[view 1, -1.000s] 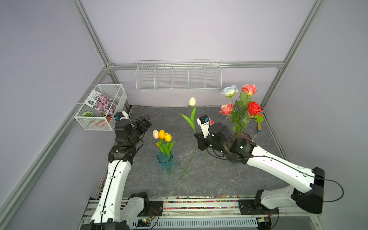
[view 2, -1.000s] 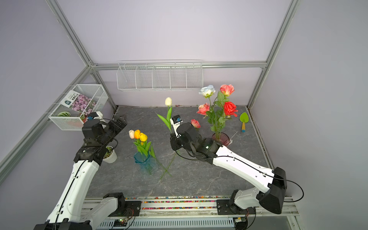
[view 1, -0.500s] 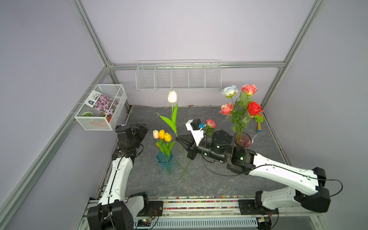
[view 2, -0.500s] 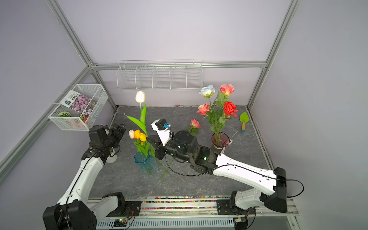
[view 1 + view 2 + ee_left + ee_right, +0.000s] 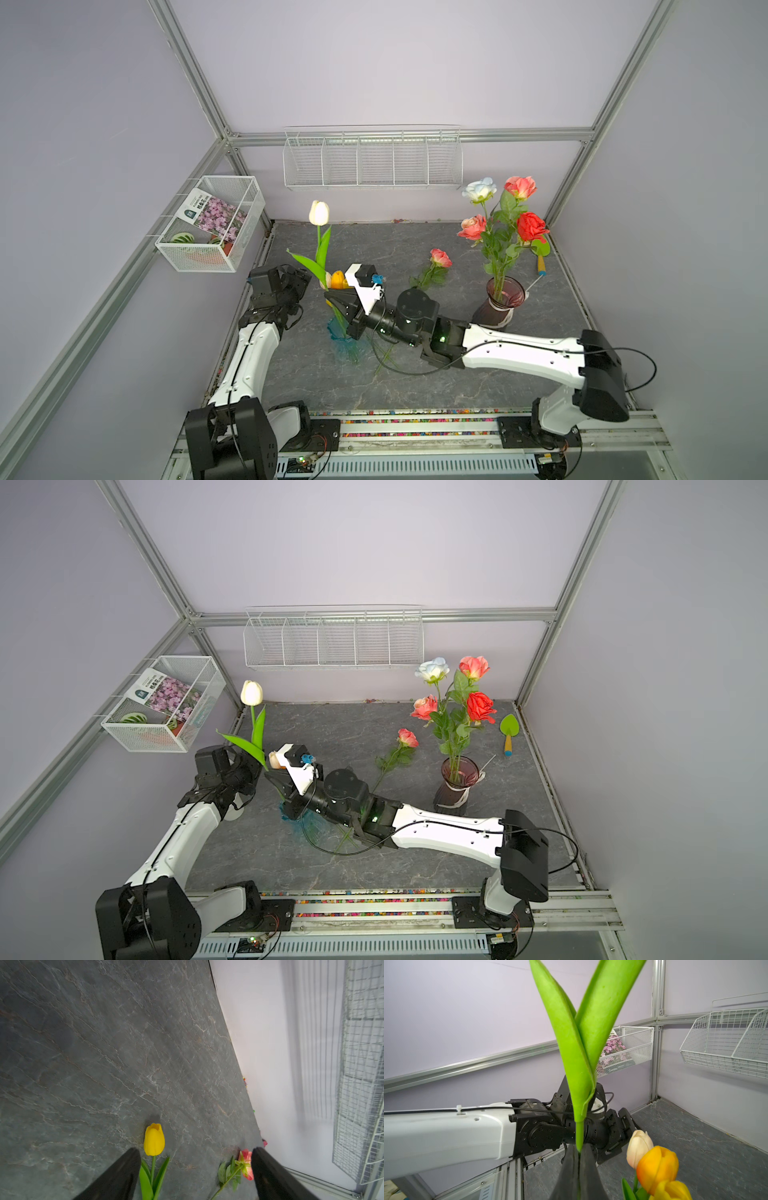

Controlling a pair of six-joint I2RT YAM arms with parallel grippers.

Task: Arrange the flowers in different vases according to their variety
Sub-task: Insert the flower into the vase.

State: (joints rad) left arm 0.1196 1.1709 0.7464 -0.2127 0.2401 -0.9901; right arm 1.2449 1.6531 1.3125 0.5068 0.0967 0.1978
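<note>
Above translucent teal vase point(image 5: 341, 341) | right tool point(image 5: 579, 1152) pinches smooth-stemmed cream tulip point(image 5: 318, 212) | left tool point(image 5: 195, 1150) gaping, empty

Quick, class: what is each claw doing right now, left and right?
Left claw: open, holding nothing.
Right claw: shut on the stem of the white tulip.

Both arms had smooth white plastic shells point(image 5: 254, 353) between matte black, screw-studded joint housings point(image 5: 544, 1136). A thin black zip-tied cable point(image 5: 488, 1108) ran along the left arm point(image 5: 446, 1132); a small green light point(image 5: 441, 338) glowed on the right arm point(image 5: 523, 353)
</note>
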